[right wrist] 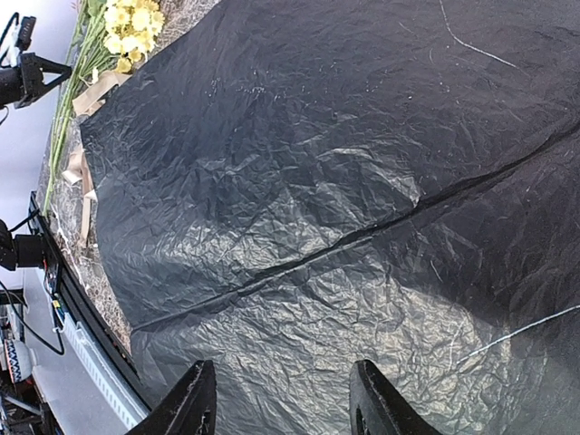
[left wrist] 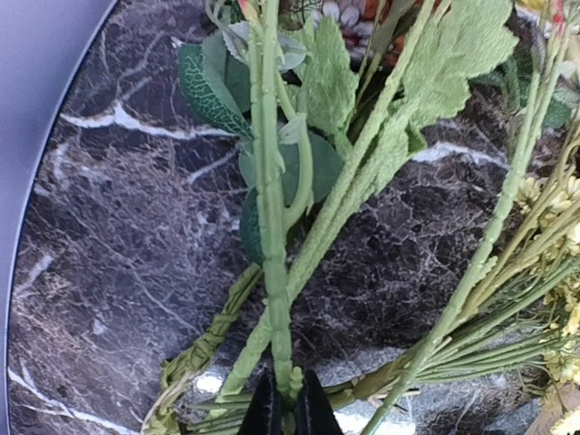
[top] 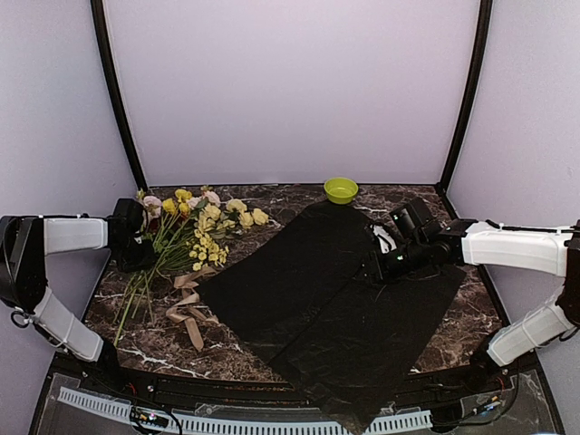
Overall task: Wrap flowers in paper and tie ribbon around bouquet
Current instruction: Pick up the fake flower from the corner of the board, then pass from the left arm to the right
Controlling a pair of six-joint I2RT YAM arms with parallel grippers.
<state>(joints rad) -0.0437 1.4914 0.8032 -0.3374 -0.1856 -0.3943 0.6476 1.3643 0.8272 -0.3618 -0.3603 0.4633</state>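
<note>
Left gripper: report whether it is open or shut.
Shut. The left gripper pinches one long green stem of the pale pink and yellow flowers.

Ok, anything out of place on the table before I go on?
The crinkly black wrapping paper lies askew, its near corner hanging past the marbled table's front edge. The beige ribbon sits bunched in loops beside the long green flower stems.

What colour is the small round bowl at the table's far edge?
The small round bowl is lime green; top external view.
</note>
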